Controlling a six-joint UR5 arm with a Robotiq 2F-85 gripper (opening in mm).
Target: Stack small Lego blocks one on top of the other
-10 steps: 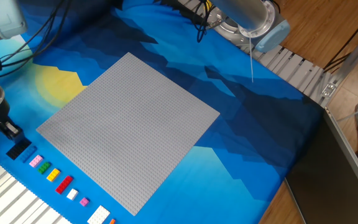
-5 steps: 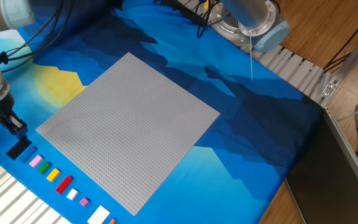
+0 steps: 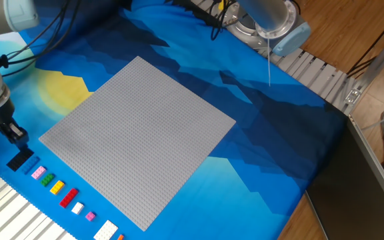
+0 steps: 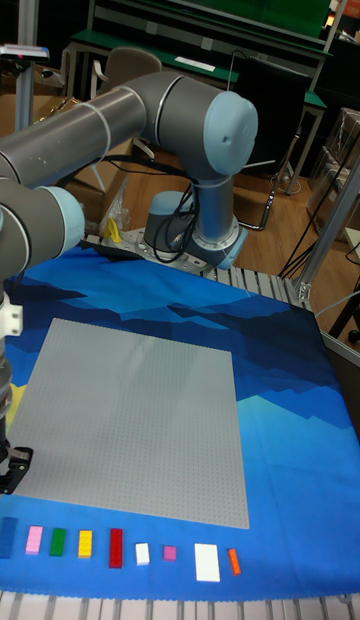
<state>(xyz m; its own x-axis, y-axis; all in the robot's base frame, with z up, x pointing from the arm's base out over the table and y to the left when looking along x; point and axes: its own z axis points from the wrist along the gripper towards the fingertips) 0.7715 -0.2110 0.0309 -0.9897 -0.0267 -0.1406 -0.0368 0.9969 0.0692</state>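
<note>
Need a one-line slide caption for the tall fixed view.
Gripper at the grey baseplate's near corner, above a row of small Lego blocks on blue cloth.

Both views are evenly bright under soft overhead light, shadows faint; a dull sheen lies on the grey baseplate (image 3: 139,137), the arm (image 4: 150,115) shows mild highlights, and focus stays sharp throughout

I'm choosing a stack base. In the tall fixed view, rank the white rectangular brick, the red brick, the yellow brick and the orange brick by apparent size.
1. white rectangular brick
2. red brick
3. yellow brick
4. orange brick

All lie in one row, so nearness barely skews this.
</note>
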